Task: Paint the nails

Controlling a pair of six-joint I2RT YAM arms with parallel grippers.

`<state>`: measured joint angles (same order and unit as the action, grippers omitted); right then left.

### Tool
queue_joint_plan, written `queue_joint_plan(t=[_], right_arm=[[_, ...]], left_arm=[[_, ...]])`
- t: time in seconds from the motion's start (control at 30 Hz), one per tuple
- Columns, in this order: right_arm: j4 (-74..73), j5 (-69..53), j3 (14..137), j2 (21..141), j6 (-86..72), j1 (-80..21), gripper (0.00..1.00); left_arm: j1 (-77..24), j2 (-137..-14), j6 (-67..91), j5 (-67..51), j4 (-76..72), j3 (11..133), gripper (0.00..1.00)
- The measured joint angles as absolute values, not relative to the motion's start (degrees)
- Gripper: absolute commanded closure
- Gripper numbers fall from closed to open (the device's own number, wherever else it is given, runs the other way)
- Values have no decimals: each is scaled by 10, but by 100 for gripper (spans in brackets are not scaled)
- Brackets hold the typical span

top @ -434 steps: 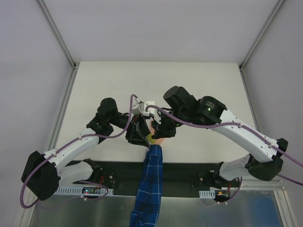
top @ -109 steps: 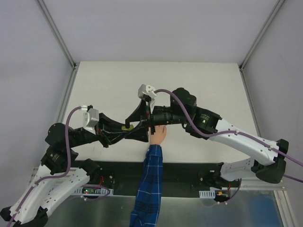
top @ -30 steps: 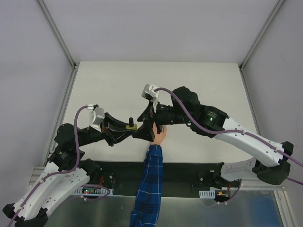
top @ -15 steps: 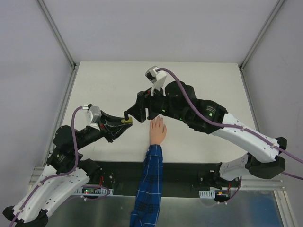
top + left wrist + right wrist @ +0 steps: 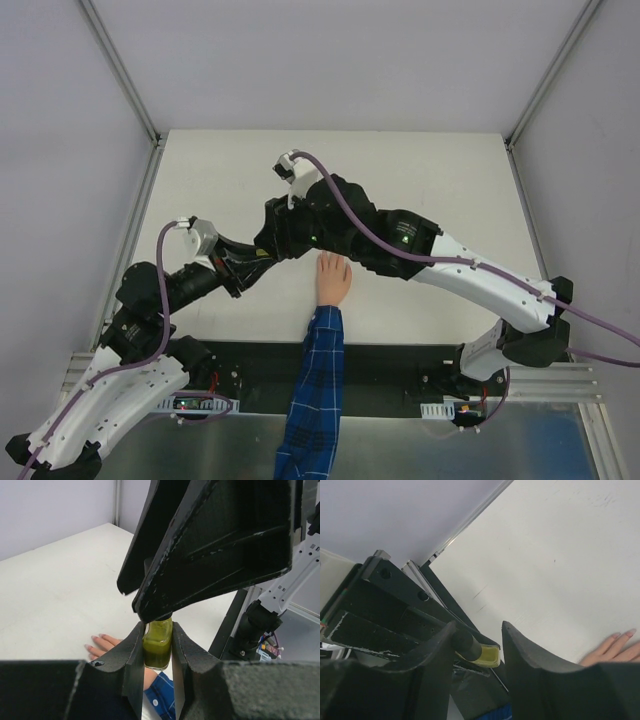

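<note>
**Two arms meet over a polish bottle, left of a mannequin hand on a white counter**

The counter (image 5: 430, 180) lies bare across its far half and its right side, bounded by grey walls and metal rails. The right arm (image 5: 470, 275) stretches from the near right corner across to left of centre, and the left arm (image 5: 150, 330) folds up from the near left corner to meet it. A blue plaid sleeve (image 5: 315, 390) crosses the near edge, and the mannequin hand (image 5: 332, 280) lies flat just beyond it. The left arm's fingers (image 5: 131, 660) are clamped on the yellow polish bottle (image 5: 158, 647), lifted off the counter. The right arm's fingers (image 5: 530, 670) stand part open around its black cap (image 5: 466, 642), seemingly not yet gripping. The nails (image 5: 631, 631) point toward the far edge, near the bottle but apart from it.
</note>
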<state>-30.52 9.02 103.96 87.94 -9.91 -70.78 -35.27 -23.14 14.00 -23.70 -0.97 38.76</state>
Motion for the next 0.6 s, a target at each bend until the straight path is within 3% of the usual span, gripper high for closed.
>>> queue_joint_plan(t=[0.03, 0.07, 0.1, 0.13, 0.3, 0.6], right_arm=[[-307, 90, 1040, 882, -98, -708, 64], [-308, 89, 1040, 885, -98, -709, 84], [-308, 88, 1040, 886, -95, -710, 96], [-307, 80, 1040, 887, -91, -711, 99], [-305, 19, 1030, 878, -16, -706, 99], [-150, -307, 869, 756, 110, -696, 100]], left_arm=[[-353, -233, 140, -237, -10, 388, 100], [-353, -234, 140, -236, -9, 388, 100], [-353, -235, 140, -236, -9, 388, 100], [-353, -237, 140, -236, -4, 389, 100], [-352, -242, 138, -271, 17, 403, 100], [-353, -273, 187, -540, 11, 461, 100]])
